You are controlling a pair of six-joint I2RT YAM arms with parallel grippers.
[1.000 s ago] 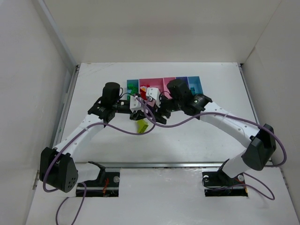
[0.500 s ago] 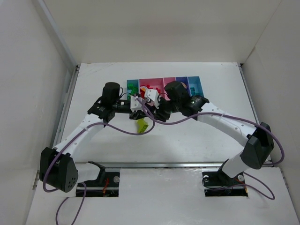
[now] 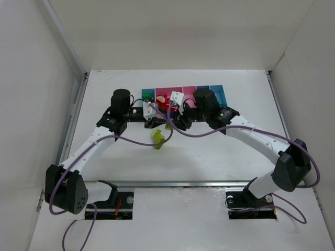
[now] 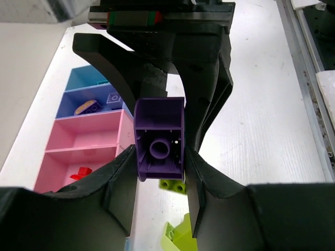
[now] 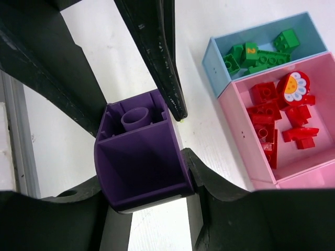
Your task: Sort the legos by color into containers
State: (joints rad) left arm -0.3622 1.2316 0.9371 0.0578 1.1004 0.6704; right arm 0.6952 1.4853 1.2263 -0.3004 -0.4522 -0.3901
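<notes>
A purple brick (image 4: 159,130) sits between both grippers, above the table in front of the containers (image 3: 183,93). My left gripper (image 4: 159,157) is shut on it. My right gripper (image 5: 144,178) grips the same brick (image 5: 138,157) from the opposite side. In the top view the left gripper (image 3: 156,117) and the right gripper (image 3: 174,119) meet tip to tip. Green legos (image 5: 256,52) lie in the light blue bin (image 5: 214,55). Red legos (image 5: 282,115) lie in the wide pink bin (image 5: 238,128). Lime legos (image 3: 157,137) lie on the table under the grippers.
In the left wrist view the purple-blue bin (image 4: 70,102) holds a purple piece and a yellowish piece, and the narrower pink bin (image 4: 89,137) is next to it. Two lime bricks (image 4: 174,185) lie just below the jaws. White walls enclose the table.
Both grippers have shifted slightly toward the bins and stay tip to tip. The right wrist has swung a little to the right. The lime legos stay on the table.
</notes>
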